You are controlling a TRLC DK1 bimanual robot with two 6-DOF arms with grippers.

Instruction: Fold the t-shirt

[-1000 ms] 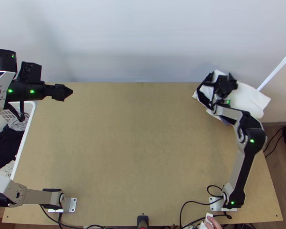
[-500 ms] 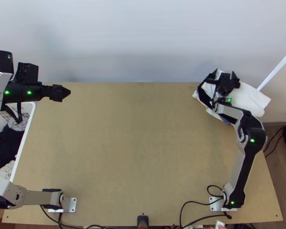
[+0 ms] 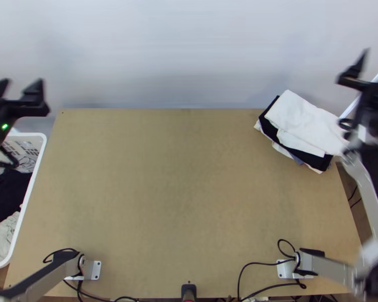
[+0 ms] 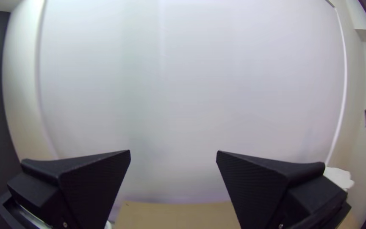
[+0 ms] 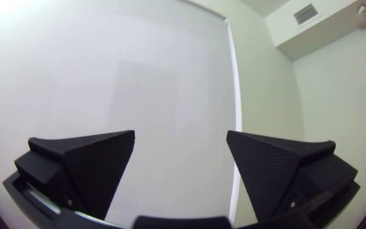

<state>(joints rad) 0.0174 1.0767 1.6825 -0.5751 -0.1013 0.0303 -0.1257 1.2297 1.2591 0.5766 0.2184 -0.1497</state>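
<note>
The folding looks finished, or close to it: the white cloth [image 3: 300,118], most likely the t-shirt, lies folded flat on top of the pile, over a black folded cloth [image 3: 317,160] and other layers, at the far right corner of the wooden surface [image 3: 189,201]. Its edges are not quite squared with the layers underneath, and whether all the white there is one garment cannot be told. The left gripper [image 4: 173,151] is spread wide with nothing in its grasp, beyond the far left corner near the laundry basket [image 3: 33,136]; the right gripper [image 5: 180,130] is likewise released and empty, off to the right of the pile. Little seems left for this shirt beyond perhaps a small straightening. The basket holds dark cloth [image 3: 10,194] and pale cloth [image 3: 2,239], bunched, which could supply another round of folding.
</note>
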